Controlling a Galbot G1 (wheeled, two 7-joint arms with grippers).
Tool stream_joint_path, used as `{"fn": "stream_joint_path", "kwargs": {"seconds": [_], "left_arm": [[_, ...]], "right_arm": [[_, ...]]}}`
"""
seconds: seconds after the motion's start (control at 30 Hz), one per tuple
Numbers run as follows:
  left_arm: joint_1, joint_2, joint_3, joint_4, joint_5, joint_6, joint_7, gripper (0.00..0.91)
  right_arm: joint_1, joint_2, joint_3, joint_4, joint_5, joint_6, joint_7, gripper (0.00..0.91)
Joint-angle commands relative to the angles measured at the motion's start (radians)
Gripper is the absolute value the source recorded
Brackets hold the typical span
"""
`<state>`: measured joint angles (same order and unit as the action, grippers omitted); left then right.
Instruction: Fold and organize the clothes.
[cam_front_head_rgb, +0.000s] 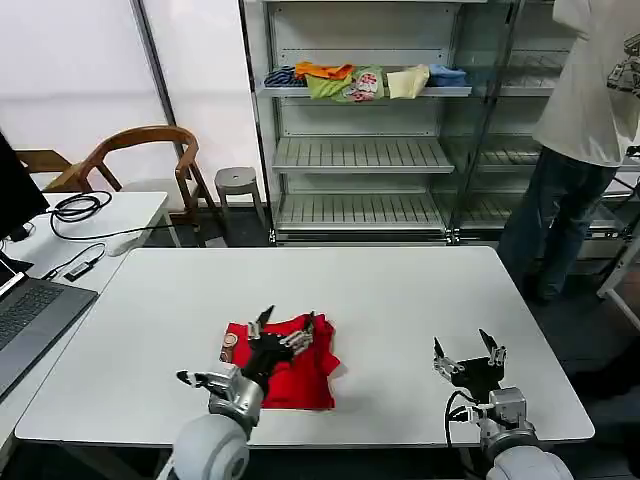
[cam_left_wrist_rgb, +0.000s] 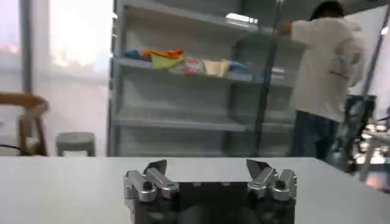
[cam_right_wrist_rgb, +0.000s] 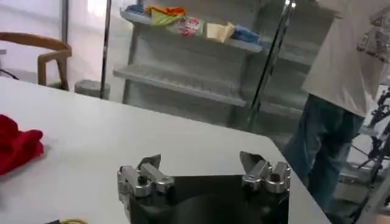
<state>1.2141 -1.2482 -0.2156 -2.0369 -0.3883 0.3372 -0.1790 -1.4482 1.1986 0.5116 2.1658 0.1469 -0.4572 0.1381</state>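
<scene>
**Left arm is basically on the shirt, right arm well off to the side**

Standing here watching this one. The red T-shirt (cam_front_head_rgb: 285, 362) sits bunched in a rough, partly folded heap on the bench (cam_front_head_rgb: 400, 290), toward the near edge and left of middle, a bit of its print peeking out at the end closest to the bench's left edge. Its long side looks to run roughly along that near edge.

The left gripper (cam_front_head_rgb: 286, 326) hangs right over the heap, fingers spread wide with nothing in them. The tips don't touch the cloth, they just hover. So the shirt lies straight under and just ahead of that one, and I'd guess it's the arm to go next.

The right gripper (cam_front_head_rgb: 468, 352) is near the near-right corner, also wide open and empty, well apart from the shirt.

Funny thing: the left wrist view shows its own spread fingers (cam_left_wrist_rgb: 157, 176) over bare bench top, no red at all, while the right wrist view catches the shirt's edge off beside its open fingers (cam_right_wrist_rgb: 147, 172).
</scene>
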Motion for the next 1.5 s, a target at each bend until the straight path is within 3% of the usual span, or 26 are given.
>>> {"fn": "stream_joint_path", "kwargs": {"seconds": [0.03,0.37,1.03,1.07,1.1,1.13,1.17,1.5], "left_arm": [[0.138,0.087,-0.25,0.057,0.06,0.016,-0.005,0.907],[0.106,0.047,-0.208,0.158,0.023,0.075,-0.046,0.907],[0.096,0.037,-0.171,0.192,-0.016,0.092,-0.068,0.907],[0.1,0.037,-0.166,0.189,-0.016,0.093,-0.068,0.846],[0.103,0.035,-0.163,0.185,-0.016,0.093,-0.068,0.645],[0.104,0.033,-0.159,0.185,-0.016,0.093,-0.067,0.181],[0.104,0.031,-0.157,0.185,-0.017,0.093,-0.067,0.03],[0.105,0.028,-0.147,0.201,-0.035,0.08,-0.051,0.02]], "right_arm": [[0.007,0.005,-0.012,0.003,0.0,0.003,0.0,0.907],[-0.006,0.003,-0.001,0.019,-0.001,0.001,0.001,0.907],[0.023,0.014,-0.022,0.001,-0.017,-0.004,0.001,0.907],[0.025,0.015,-0.022,0.0,-0.018,-0.005,0.001,0.907],[0.025,0.016,-0.022,-0.001,-0.018,-0.005,0.002,0.907],[0.026,0.016,-0.022,-0.001,-0.019,-0.005,0.002,0.907],[0.027,0.017,-0.023,-0.001,-0.02,-0.005,0.001,0.907],[0.011,0.022,-0.015,0.011,-0.028,-0.006,0.001,0.907]]}}
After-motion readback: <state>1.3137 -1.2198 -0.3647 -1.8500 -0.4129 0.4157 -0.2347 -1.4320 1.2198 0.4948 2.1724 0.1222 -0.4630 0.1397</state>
